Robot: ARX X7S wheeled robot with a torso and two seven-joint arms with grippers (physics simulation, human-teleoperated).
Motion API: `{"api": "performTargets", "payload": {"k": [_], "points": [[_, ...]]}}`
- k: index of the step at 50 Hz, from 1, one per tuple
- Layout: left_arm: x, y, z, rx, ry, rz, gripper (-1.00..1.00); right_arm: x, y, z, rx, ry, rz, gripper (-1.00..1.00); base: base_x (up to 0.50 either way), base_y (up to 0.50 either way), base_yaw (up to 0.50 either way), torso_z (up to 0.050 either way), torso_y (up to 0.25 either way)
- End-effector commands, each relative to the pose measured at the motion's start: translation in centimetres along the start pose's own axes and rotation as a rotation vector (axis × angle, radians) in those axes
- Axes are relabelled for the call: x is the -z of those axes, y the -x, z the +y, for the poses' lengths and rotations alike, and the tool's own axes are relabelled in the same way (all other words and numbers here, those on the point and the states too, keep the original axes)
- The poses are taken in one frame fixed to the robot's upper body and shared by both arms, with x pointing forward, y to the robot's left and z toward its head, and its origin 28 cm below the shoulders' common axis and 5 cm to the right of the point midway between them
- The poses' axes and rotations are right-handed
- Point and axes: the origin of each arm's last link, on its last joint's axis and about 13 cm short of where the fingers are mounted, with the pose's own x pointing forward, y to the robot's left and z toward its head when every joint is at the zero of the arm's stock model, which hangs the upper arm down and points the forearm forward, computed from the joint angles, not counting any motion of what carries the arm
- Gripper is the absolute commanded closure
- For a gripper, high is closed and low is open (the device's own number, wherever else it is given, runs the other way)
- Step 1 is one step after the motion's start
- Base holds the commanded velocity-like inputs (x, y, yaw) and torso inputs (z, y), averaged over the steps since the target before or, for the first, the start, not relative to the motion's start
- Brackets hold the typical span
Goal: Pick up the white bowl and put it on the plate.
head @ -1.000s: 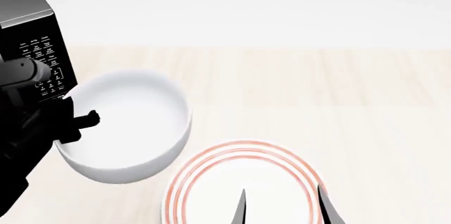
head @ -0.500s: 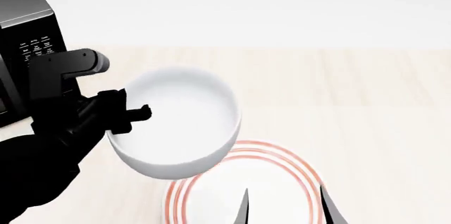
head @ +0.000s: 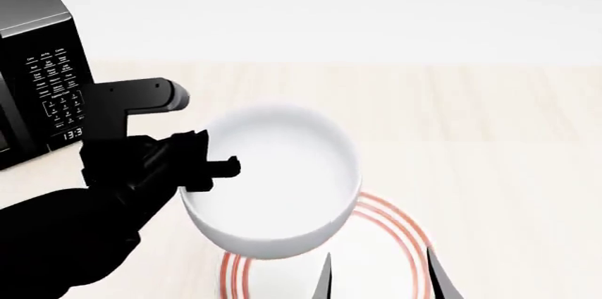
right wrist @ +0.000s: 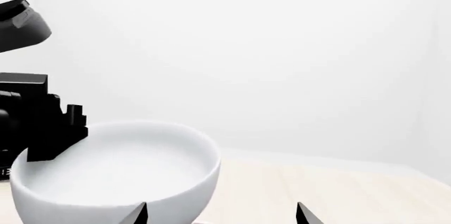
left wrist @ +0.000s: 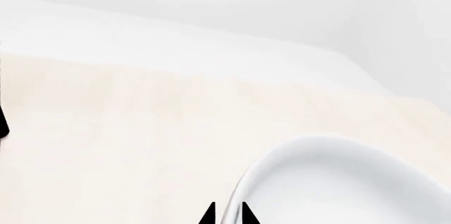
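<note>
Pale wooden surface (head: 489,123) fills the frame; the glossy white deep bowl (head: 275,179), pinched at its rim by the left end effector (head: 211,165), hangs mid-carry overlapping the flat red-ringed plate (head: 400,239) at lower centre. Next: centre, lower, release. The right end effector (head: 376,278) waits spread apart.

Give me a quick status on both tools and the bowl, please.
Left tool shut on the white bowl rim, bowl held above the plate. Right tool open, empty, near the plate. Nothing in the way.
</note>
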Motion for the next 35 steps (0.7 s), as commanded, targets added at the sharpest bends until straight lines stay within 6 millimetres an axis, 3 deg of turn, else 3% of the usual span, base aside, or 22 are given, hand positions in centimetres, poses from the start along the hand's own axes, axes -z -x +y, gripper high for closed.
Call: {"api": "performTargets", "payload": {"k": [1,35], "points": [[0.3,0.3,-0.9,0.04,-0.005,-0.008,1.0,0.1,0.0,0.0,-0.002,0.003,0.001,-1.0,0.0,0.0,0.0,0.0,0.0],[1.9,0.7,-1.7,0.082,0.006,0.028,1.0,0.1,0.0,0.1,-0.009,0.004,0.004,-1.0,0.0,0.0,0.0,0.0,0.001]]}}
